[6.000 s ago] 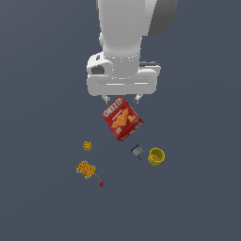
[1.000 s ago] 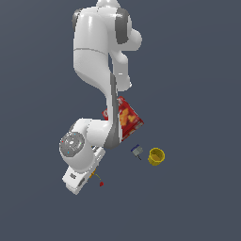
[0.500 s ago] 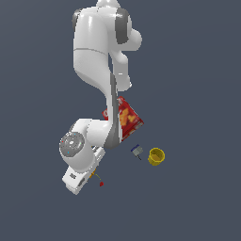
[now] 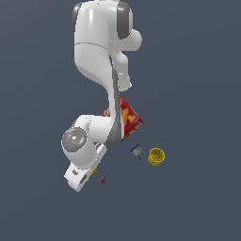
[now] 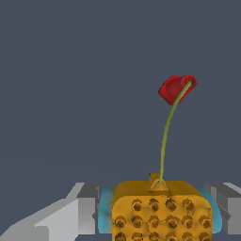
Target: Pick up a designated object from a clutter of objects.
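The designated object, the orange speckled pad [image 5: 160,209] with teal edging, sits between my gripper's [image 5: 155,212] two grey fingers [image 5: 82,214], which press on its teal sides. Its thin cord runs out to the red bead [image 5: 176,88]. In the exterior view my arm is bent low. The hand [image 4: 81,175] covers most of the pad, leaving only an orange sliver [image 4: 93,172] and the bead [image 4: 103,181] showing. The rest of the clutter lies toward the exterior view's right: the red cracker box [image 4: 130,118], the grey-blue item [image 4: 136,150] and the yellow cup [image 4: 156,156]. The small yellow lump is hidden.
The arm's lower links [image 4: 77,141] stand over the exterior view's left part of the clutter. The cracker box lies partly behind the forearm. The dark floor [image 4: 188,207] spreads around everything.
Six seconds ago the arm hung high over the cracker box. It has since come down onto the pad. Over the last second the arm has shifted slightly, and the pad and bead with it.
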`<state>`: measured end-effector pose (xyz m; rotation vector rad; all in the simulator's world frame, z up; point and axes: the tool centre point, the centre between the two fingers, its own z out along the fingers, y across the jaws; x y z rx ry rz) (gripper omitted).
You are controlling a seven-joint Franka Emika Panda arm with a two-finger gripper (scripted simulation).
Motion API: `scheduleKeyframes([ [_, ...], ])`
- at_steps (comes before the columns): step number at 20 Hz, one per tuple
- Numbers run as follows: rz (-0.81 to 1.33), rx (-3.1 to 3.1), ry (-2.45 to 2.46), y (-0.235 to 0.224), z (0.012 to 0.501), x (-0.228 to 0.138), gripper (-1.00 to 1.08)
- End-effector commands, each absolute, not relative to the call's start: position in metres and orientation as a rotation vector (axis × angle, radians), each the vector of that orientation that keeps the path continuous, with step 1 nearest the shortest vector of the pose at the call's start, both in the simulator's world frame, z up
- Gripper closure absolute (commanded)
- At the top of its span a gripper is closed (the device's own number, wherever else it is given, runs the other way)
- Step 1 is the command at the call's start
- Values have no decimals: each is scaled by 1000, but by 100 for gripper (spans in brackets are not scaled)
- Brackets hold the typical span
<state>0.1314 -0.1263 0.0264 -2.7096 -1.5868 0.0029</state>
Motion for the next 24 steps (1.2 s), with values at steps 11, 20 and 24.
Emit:
scheduleKeyframes([
  [11, 1, -2711, -1588, -85, 87, 94, 108],
  [20, 2, -2711, -1589, -40, 152, 54, 108],
  [24, 3, -2712, -1590, -19, 182, 36, 108],
])
